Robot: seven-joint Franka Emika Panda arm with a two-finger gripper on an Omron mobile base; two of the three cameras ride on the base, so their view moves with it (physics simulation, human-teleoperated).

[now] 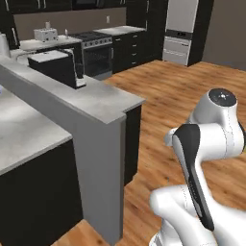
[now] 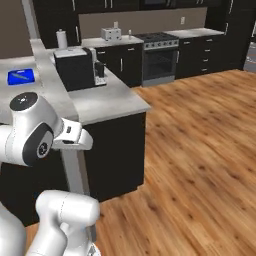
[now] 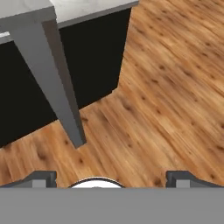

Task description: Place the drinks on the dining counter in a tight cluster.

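Note:
The drinks are out of view. The dining counter [image 1: 29,129] runs along the left, pale grey-veined stone with a raised grey ledge [image 1: 72,103] ending in a tall grey end panel [image 3: 57,78]. From the right base view the same ledge [image 2: 50,75] passes behind my arm. My gripper [image 3: 113,179] hangs over the wooden floor just off the counter's end, open, its two fingertips [image 3: 43,178] wide apart with nothing between them.
A black coffee machine [image 1: 55,67] stands on the worktop beyond the ledge. A flat blue item [image 2: 21,76] lies on the counter's far left. Stove [image 2: 160,55], toaster [image 1: 45,33] and fridge [image 1: 180,31] line the back wall. Open wooden floor [image 2: 200,150] spreads to the right.

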